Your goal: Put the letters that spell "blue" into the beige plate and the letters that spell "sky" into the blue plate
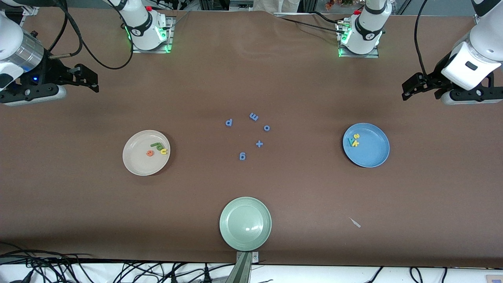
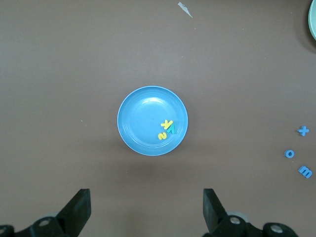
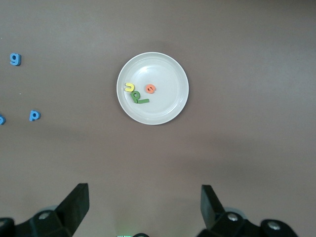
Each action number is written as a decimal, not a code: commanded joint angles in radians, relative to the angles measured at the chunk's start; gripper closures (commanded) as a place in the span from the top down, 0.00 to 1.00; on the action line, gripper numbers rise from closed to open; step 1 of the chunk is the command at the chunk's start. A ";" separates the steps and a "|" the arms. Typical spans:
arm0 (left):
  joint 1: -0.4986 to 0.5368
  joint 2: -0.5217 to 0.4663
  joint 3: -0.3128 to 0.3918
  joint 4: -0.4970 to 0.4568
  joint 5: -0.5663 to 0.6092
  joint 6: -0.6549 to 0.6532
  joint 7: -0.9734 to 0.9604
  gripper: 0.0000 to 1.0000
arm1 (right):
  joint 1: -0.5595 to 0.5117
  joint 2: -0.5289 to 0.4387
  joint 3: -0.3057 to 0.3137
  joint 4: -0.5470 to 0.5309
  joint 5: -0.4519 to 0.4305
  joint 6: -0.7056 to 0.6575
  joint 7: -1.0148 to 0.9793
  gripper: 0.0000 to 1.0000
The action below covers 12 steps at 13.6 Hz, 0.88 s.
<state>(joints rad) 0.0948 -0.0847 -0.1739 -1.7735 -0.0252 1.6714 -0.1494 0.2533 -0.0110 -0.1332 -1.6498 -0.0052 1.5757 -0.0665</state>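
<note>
Five small blue foam pieces (image 1: 251, 135) lie loose on the brown table cloth (image 1: 275, 78) in the middle: p, m, o, a plus sign and g. A pale green plate (image 1: 245, 223), smooth and round, stands nearest to the front camera. A small white scrap (image 1: 355, 223) lies beside it, toward the left arm's end.

The beige plate (image 1: 137, 165) is shallow and round; in it lie the orange e (image 1: 149, 153), the yellow u (image 1: 164, 151), the olive b (image 1: 158, 147) and the thin green l (image 1: 155, 144), close together. The blue plate (image 1: 373, 153) holds the yellow s (image 1: 357, 136), the yellow k (image 1: 355, 143) and the teal y (image 1: 350, 142), touching each other.

The left gripper (image 2: 147, 212) hangs over bare cloth near the blue plate, fingers spread and empty. The right gripper (image 3: 144, 210) hangs over bare cloth near the beige plate, fingers also spread and empty.
</note>
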 commanded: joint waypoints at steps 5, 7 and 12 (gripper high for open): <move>-0.001 0.008 -0.006 0.025 -0.016 -0.019 0.013 1.00 | -0.012 -0.004 -0.002 0.039 -0.001 -0.039 0.005 1.00; -0.001 0.008 -0.006 0.025 -0.015 -0.019 0.013 1.00 | -0.012 -0.004 -0.002 0.041 -0.001 -0.049 0.004 1.00; -0.001 0.008 -0.006 0.025 -0.015 -0.019 0.014 1.00 | -0.014 0.003 -0.009 0.077 -0.010 -0.069 -0.009 1.00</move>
<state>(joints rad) 0.0934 -0.0847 -0.1781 -1.7735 -0.0252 1.6709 -0.1494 0.2477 -0.0111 -0.1461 -1.6038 -0.0061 1.5359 -0.0650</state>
